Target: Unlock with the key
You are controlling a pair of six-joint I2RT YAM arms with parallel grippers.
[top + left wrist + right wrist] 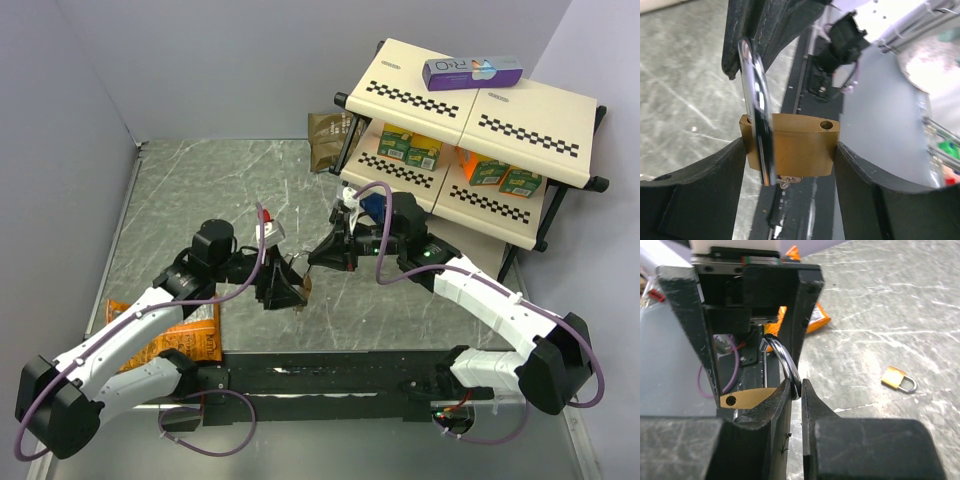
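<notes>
The brass padlock (795, 145) is clamped by its sides between my left gripper's (789, 167) fingers, held above the table. Its silver shackle (756, 115) is swung out, and one hole in the body's top is empty. The tiny silvery key (788, 180) with its wire ring sticks out of the padlock's underside. My right gripper (801, 388) is shut on the shackle (785, 362), with the padlock's brass top (742, 399) just beside it. In the top view the two grippers meet at the padlock (303, 285) over the middle of the table.
A second small brass padlock (897, 380) lies on the marble table. An orange snack bag (190, 340) lies at the left front. A two-tier shelf (470, 110) with boxes stands at the back right, with a brown pouch (328, 140) beside it.
</notes>
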